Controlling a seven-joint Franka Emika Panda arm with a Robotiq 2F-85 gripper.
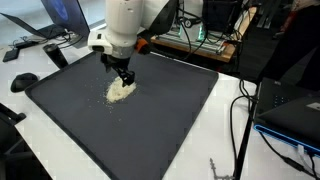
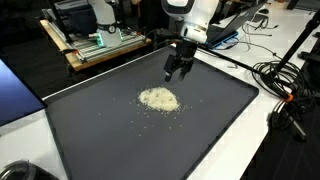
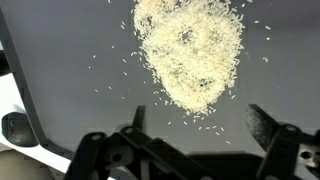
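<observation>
1. The claw (image 3: pixel 198 118) is released: in the wrist view its two fingers (image 3: pixel 137 118) stand wide apart and nothing is between them.
2. The claw hangs a little above the heap of grains (image 3: pixel 190 50) and does not touch it, as far as I can tell; in both exterior views it is over the far edge of the heap (image 1: pixel 120 90) (image 2: pixel 159 98), not over its middle.
3. The heap lies on the dark mat (image 2: pixel 100 130), which covers most of the white table (image 2: pixel 250 150). It is in the half of the mat nearer to the robot, well apart from every border.
4. Some single grains lie scattered around the heap, not only on the side toward the claw.
5. To work well here, I judge that the claw should be brought over the thick middle of the heap before it goes lower.
6. It should go down slowly, because loose grains roll away easily and the fingertips could scrape the mat.
7. The heap has no front or back, so it points nowhere.
8. In the wrist view it is somewhat drawn out: its long axis runs away from the claw, a little slanted, with the broad end far and the narrower end near.
9. The line between the two fingers lies across this axis.
</observation>
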